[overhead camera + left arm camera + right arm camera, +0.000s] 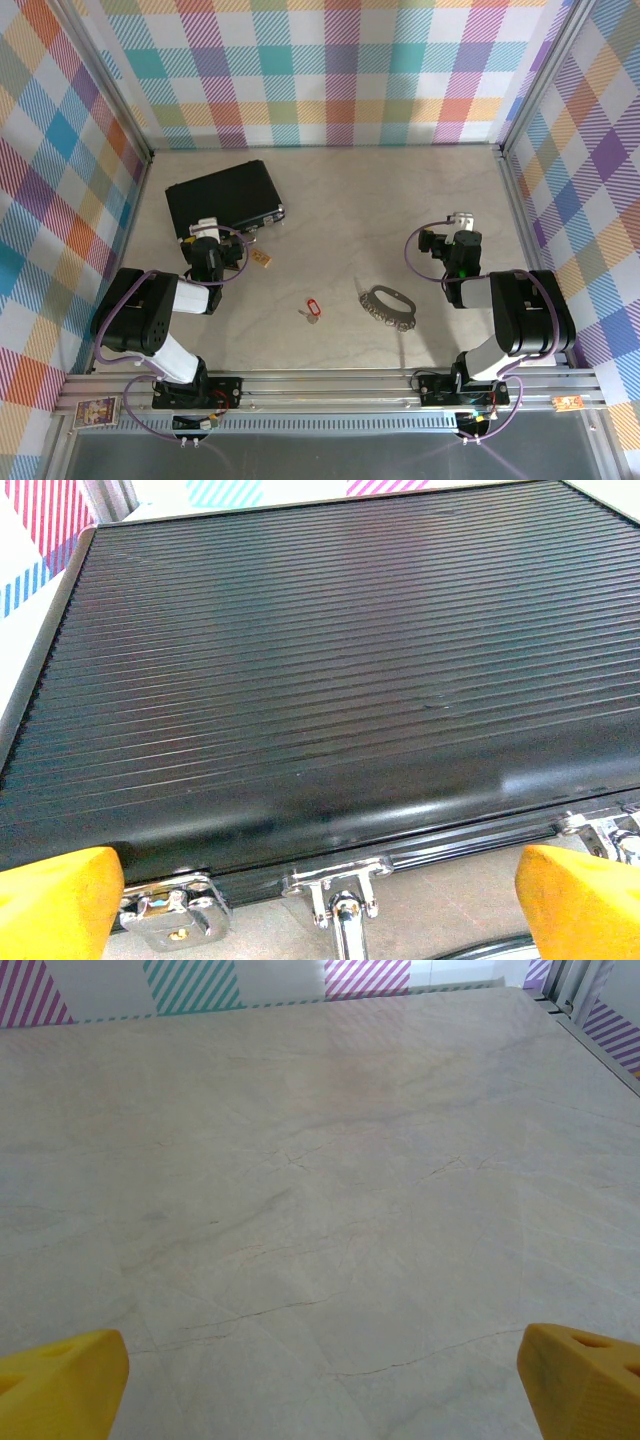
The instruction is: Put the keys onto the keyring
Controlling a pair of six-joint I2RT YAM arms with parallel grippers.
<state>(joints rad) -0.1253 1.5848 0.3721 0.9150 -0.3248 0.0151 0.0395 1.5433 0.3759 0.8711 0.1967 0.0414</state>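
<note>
A tiny key with a red head (312, 307) lies on the table at the middle front. To its right rests the grey metal keyring (389, 305), a D-shaped loop with bumpy bits along its near edge. My left gripper (206, 229) sits at the black case's near edge, well left of the key, jaws open; its yellow fingertips (55, 900) frame the case's chrome handle mount. My right gripper (462, 222) hovers right of and beyond the keyring, open over bare table, its yellow fingertips (585, 1380) wide apart with nothing between.
A black ribbed case (224, 197) lies at the back left, its lid (320, 670) shut and chrome latches (170, 912) facing me. A tan tag (263, 259) lies by its near corner. Checked walls enclose the marble table (320, 1190).
</note>
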